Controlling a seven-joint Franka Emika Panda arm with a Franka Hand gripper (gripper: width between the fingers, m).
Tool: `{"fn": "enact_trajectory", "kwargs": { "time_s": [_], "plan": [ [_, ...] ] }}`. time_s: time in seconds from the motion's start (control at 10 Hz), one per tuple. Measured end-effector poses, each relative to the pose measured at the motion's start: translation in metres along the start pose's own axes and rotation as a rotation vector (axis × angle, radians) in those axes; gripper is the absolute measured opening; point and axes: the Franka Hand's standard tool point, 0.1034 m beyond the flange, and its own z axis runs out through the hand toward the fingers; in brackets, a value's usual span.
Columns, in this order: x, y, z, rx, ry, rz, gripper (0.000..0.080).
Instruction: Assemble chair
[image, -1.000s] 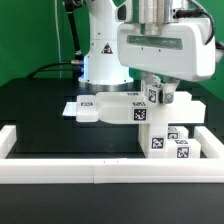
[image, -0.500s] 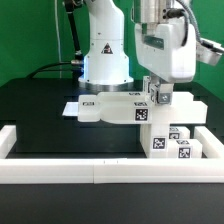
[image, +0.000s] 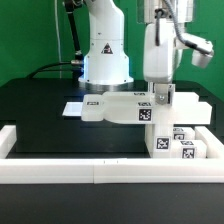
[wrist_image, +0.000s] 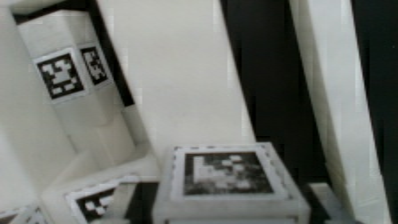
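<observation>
The chair's flat white slab (image: 112, 108) is held up above the black table with a tag on its front edge. My gripper (image: 162, 98) stands over the slab's middle part, a little to the exterior view's right, pointing down, and looks shut on a small tagged block (wrist_image: 222, 172) that sits against the slab. In the wrist view the block fills the space at my gripper (wrist_image: 222, 205), with a dark strip on each side of it. A tall tagged white piece (wrist_image: 71, 85) stands beside it. More small tagged cubes (image: 175, 143) sit in front on the exterior view's right.
Long white border rails (image: 100, 172) run along the table's front and sides. The marker board (image: 71, 107) lies flat by the slab on the exterior view's left. The arm's white base (image: 105, 60) stands behind the slab.
My wrist has turned about its vertical axis: the hand showed its broad side and now shows its narrow side. The gripper stays at the same spot over the slab's middle part.
</observation>
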Motion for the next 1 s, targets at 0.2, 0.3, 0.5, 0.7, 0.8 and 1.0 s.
{"fn": "enact_trajectory", "kwargs": {
  "time_s": [0.2,0.3,0.5,0.7,0.8,1.0],
  "plan": [
    [-0.0007,-0.0001,0.0000,0.001,-0.002,0.076,0.0271],
    [-0.0010,0.0000,0.0000,0.001,-0.005,0.084,0.0271],
    [-0.0016,0.0005,0.0003,0.000,-0.006,0.046,0.0458],
    [-0.0017,-0.0007,-0.0012,0.000,-0.007,-0.028,0.0602],
    [-0.0024,-0.0018,-0.0024,0.002,-0.008,-0.110,0.0635],
    [-0.0035,-0.0016,-0.0031,-0.003,-0.008,-0.352,0.0647]
  ]
}}
